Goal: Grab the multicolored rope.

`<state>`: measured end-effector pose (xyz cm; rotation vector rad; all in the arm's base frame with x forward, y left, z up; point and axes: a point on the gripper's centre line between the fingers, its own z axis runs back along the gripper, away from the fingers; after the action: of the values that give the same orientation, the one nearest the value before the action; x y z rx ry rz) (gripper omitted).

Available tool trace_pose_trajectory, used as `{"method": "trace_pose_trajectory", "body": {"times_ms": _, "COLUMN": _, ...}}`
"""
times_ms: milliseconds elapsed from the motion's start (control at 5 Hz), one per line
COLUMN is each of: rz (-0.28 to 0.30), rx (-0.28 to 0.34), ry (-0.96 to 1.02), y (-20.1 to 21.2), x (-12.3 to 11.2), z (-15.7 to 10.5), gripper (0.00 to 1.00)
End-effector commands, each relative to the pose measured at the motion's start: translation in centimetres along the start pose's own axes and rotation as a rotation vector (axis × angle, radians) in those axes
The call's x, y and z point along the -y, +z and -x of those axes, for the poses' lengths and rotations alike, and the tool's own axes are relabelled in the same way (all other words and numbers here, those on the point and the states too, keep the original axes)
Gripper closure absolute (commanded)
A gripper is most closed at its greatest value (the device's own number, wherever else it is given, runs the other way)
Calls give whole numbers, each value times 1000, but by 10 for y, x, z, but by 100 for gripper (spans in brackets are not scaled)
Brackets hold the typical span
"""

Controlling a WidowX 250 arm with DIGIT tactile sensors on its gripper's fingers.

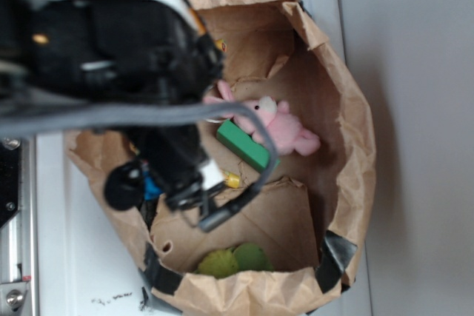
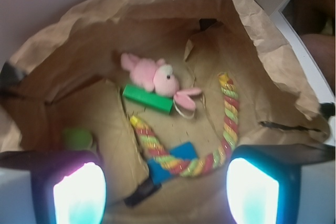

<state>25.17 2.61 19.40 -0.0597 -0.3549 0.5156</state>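
Nearest the wrist camera, the end effector [image 2: 167, 187] hangs released over the open mouth of the bag, its two glowing pads [image 2: 79, 192] spread wide at the lower corners of the view with nothing between them. That wide spread suits a thick target and leaves room to drop straight down.

Just beyond the pads, on the bag's floor, lies the thick twisted multicolored rope of red, yellow, pale green and pink strands [image 2: 210, 160]. It curves in a C: one arm runs up the right side, the bend sits low in the view, and the other arm climbs toward the middle. The bend lies across a flat blue block [image 2: 181, 153], and it is the part closest to the open pads, so it looks like the easiest place to close on.

Farther in, a green rectangular block [image 2: 148, 98] rests against a pink plush bunny [image 2: 152, 74], both well clear of the rope's bend.

The crumpled brown paper bag [image 2: 262, 40] walls everything in, which is likely why the arm comes from above. In the exterior view the black arm hides the rope almost entirely; a yellow tip near the arm may be its end, though I cannot be sure. The bag stands on a white counter [image 1: 74, 257].
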Motion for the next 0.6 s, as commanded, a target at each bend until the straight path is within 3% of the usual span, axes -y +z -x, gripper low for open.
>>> {"method": "trace_pose_trajectory", "body": {"times_ms": 0, "rz": -33, "rx": 18, "ry": 158, "y": -26, "x": -21, "z": -22, "gripper": 0}}
{"method": "trace_pose_trajectory", "body": {"times_ms": 400, "rz": -53, "rx": 16, "ry": 171, "y": -30, "x": -29, "z": -23, "gripper": 0}}
